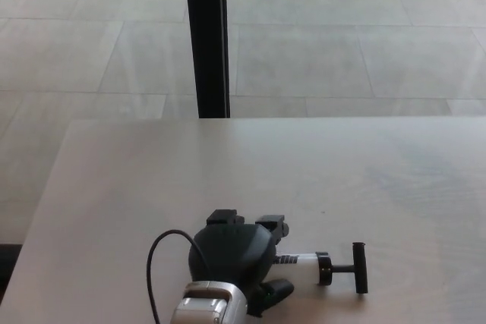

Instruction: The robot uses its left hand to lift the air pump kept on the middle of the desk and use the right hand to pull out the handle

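One left hand point(237, 258) reaches over one pump point(307, 260) lying on one desk point(380, 180).

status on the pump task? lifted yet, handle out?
Done: the left hand has reached the air pump and covers most of its white barrel. In hand: closing the grasp; whether the fingers are shut on it can't be seen, and the pump looks to be lying on the desk. Left: the lift, then the pull on the handle; right hand isn't in view.
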Tool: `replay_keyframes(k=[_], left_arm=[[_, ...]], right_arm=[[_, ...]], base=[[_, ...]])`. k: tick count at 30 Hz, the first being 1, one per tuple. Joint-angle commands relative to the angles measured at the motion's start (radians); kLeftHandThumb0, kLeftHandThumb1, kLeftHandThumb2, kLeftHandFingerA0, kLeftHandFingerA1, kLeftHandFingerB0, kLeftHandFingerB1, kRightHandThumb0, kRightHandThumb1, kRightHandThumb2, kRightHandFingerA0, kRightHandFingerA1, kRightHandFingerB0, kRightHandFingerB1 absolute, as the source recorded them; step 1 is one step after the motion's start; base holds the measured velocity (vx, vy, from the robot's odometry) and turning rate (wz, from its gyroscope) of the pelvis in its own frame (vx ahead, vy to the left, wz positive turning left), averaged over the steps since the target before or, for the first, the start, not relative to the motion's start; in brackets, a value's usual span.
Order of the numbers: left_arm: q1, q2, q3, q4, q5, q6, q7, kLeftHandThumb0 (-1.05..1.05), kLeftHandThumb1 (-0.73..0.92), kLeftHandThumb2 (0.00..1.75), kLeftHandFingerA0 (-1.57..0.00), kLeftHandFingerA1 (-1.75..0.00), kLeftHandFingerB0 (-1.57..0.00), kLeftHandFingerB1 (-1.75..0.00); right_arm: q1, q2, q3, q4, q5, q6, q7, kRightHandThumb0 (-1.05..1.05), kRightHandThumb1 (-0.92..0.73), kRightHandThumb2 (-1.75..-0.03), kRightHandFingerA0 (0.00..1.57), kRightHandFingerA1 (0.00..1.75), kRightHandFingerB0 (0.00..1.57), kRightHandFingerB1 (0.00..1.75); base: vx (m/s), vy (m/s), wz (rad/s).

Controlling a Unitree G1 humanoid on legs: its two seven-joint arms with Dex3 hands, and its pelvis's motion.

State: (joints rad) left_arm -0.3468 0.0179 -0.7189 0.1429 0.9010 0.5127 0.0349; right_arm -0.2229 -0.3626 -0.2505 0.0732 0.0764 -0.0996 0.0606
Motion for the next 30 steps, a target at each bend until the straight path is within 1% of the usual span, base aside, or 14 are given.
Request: replay_keyframes(k=[1,6,7,8,10,11,12,13,20,21,22,23,27,30], left_arm=[[0.005,-0.009,0.023,0.022,0.005,-0.049,0.081,-0.73,0.78,0.64,-0.21,-0.63,-0.35,-0.44],[0.015,0.038,-0.006,-0.004,0.059,0.012,-0.031,-0.64,0.52,0.84,-0.17,-0.6,-0.23,-0.47],[0.011,0.052,-0.02,-0.006,0.082,0.029,-0.058,-0.63,0.51,0.83,-0.17,-0.59,-0.23,-0.47],[0.008,0.062,-0.03,-0.005,0.098,0.044,-0.079,-0.63,0.5,0.82,-0.14,-0.58,-0.23,-0.46],[0.007,0.084,-0.048,0.0,0.123,0.066,-0.114,-0.62,0.49,0.81,-0.14,-0.58,-0.22,-0.45],[0.007,0.089,-0.048,-0.001,0.124,0.075,-0.13,-0.62,0.48,0.8,-0.12,-0.58,-0.22,-0.45],[0.005,0.093,-0.048,-0.004,0.125,0.081,-0.14,-0.62,0.48,0.8,-0.12,-0.58,-0.22,-0.45],[0.019,0.1,-0.047,-0.015,0.123,0.096,-0.164,-0.55,0.59,0.59,-0.07,-0.59,-0.3,-0.35],[0.049,0.121,-0.058,-0.023,0.147,0.117,-0.216,-0.54,0.57,0.58,-0.07,-0.58,-0.31,-0.35],[0.054,0.12,-0.055,-0.017,0.145,0.112,-0.203,-0.54,0.57,0.58,-0.07,-0.58,-0.32,-0.35],[0.05,0.116,-0.052,-0.017,0.145,0.112,-0.204,-0.55,0.58,0.59,-0.07,-0.58,-0.32,-0.36],[0.052,0.109,-0.043,-0.016,0.137,0.106,-0.196,-0.55,0.58,0.59,-0.06,-0.58,-0.32,-0.36],[0.054,0.081,-0.029,-0.02,0.12,0.091,-0.183,-0.52,0.61,0.59,-0.1,-0.61,-0.29,-0.36],[0.055,0.038,-0.009,-0.011,0.082,0.073,-0.167,-0.49,0.64,0.54,-0.23,-1.1,-0.29,-0.31]], right_arm=[[0.0,-0.002,-0.01,0.001,-0.025,0.0,-0.019,-0.75,-0.86,-0.66,0.4,0.66,0.47,0.38],[0.006,0.0,-0.016,0.0,-0.034,-0.002,-0.027,-0.75,-0.86,-0.66,0.39,0.63,0.5,0.39],[0.006,-0.002,-0.016,0.001,-0.043,-0.008,-0.031,-0.72,-0.71,-1.12,0.41,0.67,0.4,0.53],[0.008,-0.004,-0.015,-0.001,-0.052,-0.004,-0.037,-0.76,-0.87,-0.66,0.4,0.61,0.5,0.39],[0.007,-0.006,-0.015,-0.004,-0.061,0.007,-0.042,-0.76,-0.87,-0.66,0.4,0.62,0.49,0.38],[0.006,-0.004,-0.015,-0.009,-0.063,0.018,-0.046,-0.76,-0.73,-1.13,0.36,0.64,0.45,0.54],[0.003,-0.003,-0.014,-0.01,-0.064,0.024,-0.048,-0.76,-0.73,-1.13,0.36,0.64,0.45,0.54],[0.008,-0.004,-0.013,-0.019,-0.076,0.041,-0.057,-0.74,-0.87,-0.67,0.37,0.58,0.51,0.38],[0.024,-0.007,-0.017,-0.022,-0.092,0.048,-0.063,-0.74,-0.87,-0.67,0.4,0.58,0.52,0.39],[0.025,-0.004,-0.019,-0.02,-0.091,0.045,-0.066,-0.73,-0.73,-1.12,0.38,0.64,0.46,0.55],[0.021,-0.005,-0.022,-0.018,-0.089,0.049,-0.066,-0.74,-0.87,-0.66,0.4,0.59,0.53,0.39],[0.02,-0.007,-0.025,-0.016,-0.086,0.051,-0.064,-0.74,-0.73,-1.12,0.38,0.64,0.46,0.54],[0.012,-0.006,-0.032,-0.011,-0.078,0.046,-0.059,-0.76,-0.68,-0.9,0.38,0.63,0.46,0.49],[0.008,0.0,-0.029,-0.008,-0.086,0.041,-0.066,-0.71,-0.86,-0.66,0.4,0.61,0.53,0.4]], base=[[0.0,0.0,0.0],[0.0,0.0,0.0],[0.0,0.0,0.0],[0.0,0.0,0.0],[0.0,0.0,0.0],[0.0,0.0,0.0],[0.0,0.0,0.0],[0.0,0.0,0.0],[0.0,0.0,0.0],[0.0,0.0,0.0],[0.0,0.0,0.0],[0.0,0.0,0.0],[0.0,0.0,0.0],[0.0,0.0,0.0]])
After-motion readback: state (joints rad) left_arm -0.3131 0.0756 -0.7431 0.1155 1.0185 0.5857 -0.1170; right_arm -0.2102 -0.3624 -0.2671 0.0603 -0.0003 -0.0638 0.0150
